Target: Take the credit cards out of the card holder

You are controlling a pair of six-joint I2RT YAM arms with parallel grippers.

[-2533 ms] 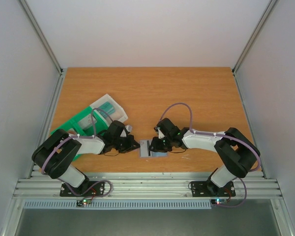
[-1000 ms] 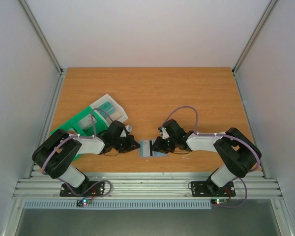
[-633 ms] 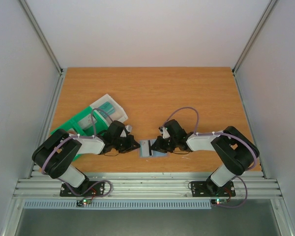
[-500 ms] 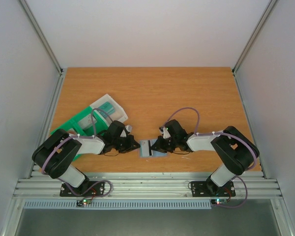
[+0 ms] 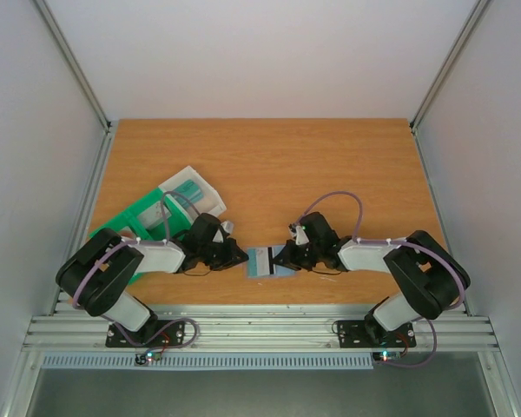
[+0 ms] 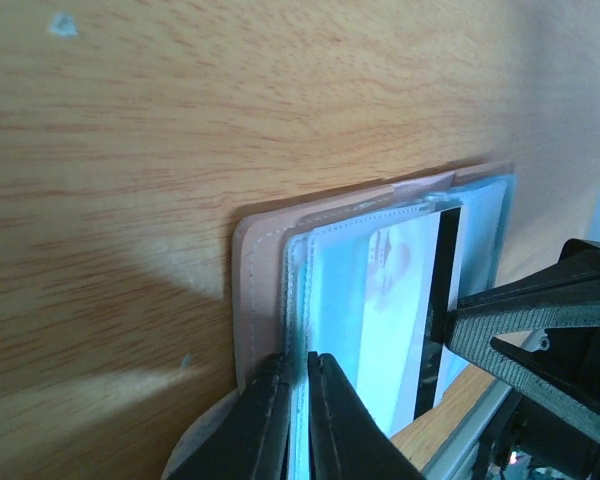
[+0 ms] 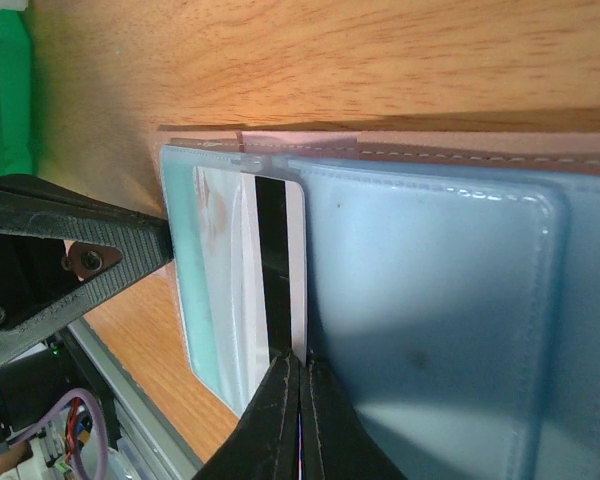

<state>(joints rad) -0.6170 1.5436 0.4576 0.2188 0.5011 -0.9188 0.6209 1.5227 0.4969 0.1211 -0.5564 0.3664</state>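
Both jaws pinched shut: left gripper (image 6: 300, 378) on holder (image 6: 260, 260) left edge, right gripper (image 7: 299, 385) on card (image 7: 272, 270) right edge. Holder near front edge of table, between grippers. Card long axis near-far; pull likely rightward, away from left gripper.

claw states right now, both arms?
Left claw: closed, pinching the holder edge.
Right claw: closed, pinching a card.
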